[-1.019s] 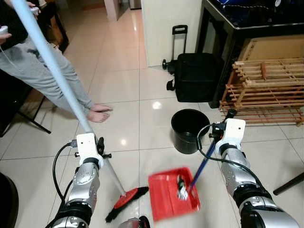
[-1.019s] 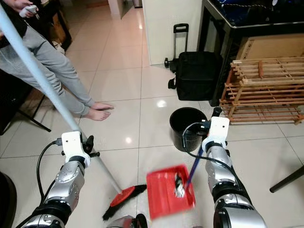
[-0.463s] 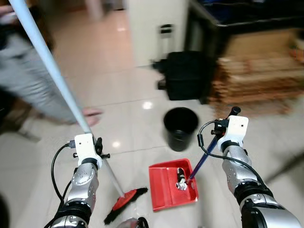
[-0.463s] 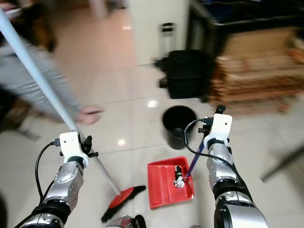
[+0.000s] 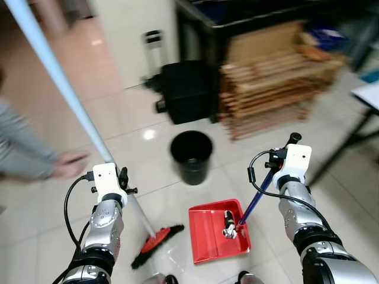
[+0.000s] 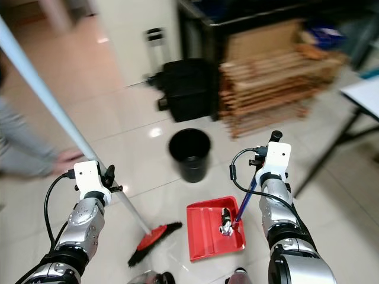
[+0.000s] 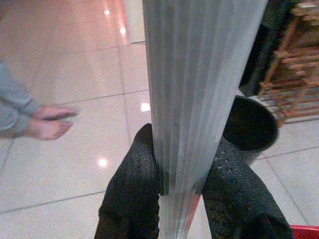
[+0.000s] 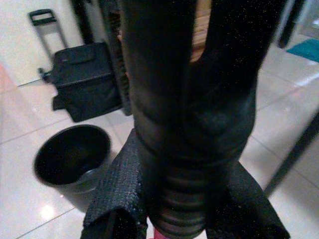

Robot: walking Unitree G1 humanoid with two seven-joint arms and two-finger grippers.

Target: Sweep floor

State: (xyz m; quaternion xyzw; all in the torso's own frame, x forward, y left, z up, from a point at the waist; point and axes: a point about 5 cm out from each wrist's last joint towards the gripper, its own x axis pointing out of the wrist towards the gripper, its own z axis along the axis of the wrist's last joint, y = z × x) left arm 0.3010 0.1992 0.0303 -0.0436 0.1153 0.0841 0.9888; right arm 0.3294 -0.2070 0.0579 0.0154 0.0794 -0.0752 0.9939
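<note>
Glossy pale tiles (image 5: 142, 106) stretch across a home, with a black bin (image 5: 191, 155), a black trolley bag (image 5: 185, 90) and a slatted wooden rack (image 5: 278, 89) beyond the robot, and a person's bare foot (image 5: 68, 165) at the far left.

The left claw (image 7: 172, 199) pinches the pale broom handle (image 5: 56, 77) between its two black fingers (image 7: 132, 194); the red-backed brush head (image 5: 157, 244) rests on the floor below and to the right of that claw. The right claw (image 8: 184, 209) is clamped around the dark grip of the dustpan handle (image 5: 256, 198), which slopes down to the red dustpan (image 5: 219, 236) lying flat on the tiles between the arms.

A small dark piece of debris (image 5: 227, 225) already sits in the pan, suggesting collection is largely done; emptying into the bin, just ahead of the pan, appears to remain.
</note>
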